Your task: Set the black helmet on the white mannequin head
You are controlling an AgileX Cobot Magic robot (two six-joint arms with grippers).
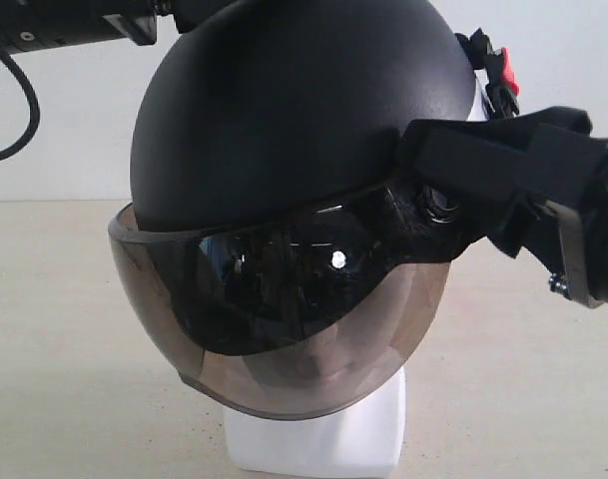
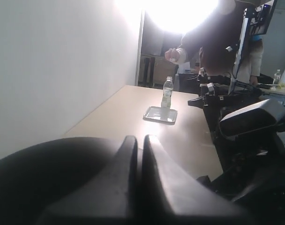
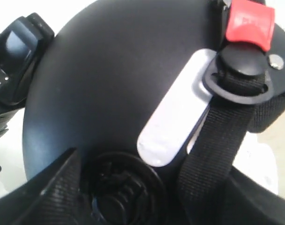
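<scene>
— As seen from the left, how stands the left end effector [image 2: 140, 140]?
— Fingers pressed together, nothing held, at the crown of the black helmet [image 1: 284, 110]. Helmet sits over the white mannequin head [image 1: 323, 439] on the worktop [image 1: 54, 349].
— Right end effector [image 3: 154, 183]?
— Spread wide at the helmet's side, either side of the visor pivot [image 3: 123, 197], beside the chin strap [image 3: 212, 154]; no grip visible.

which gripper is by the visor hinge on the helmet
The right gripper: its fingers straddle the round visor pivot on the black helmet's side; the left gripper is up at the crown.
</scene>
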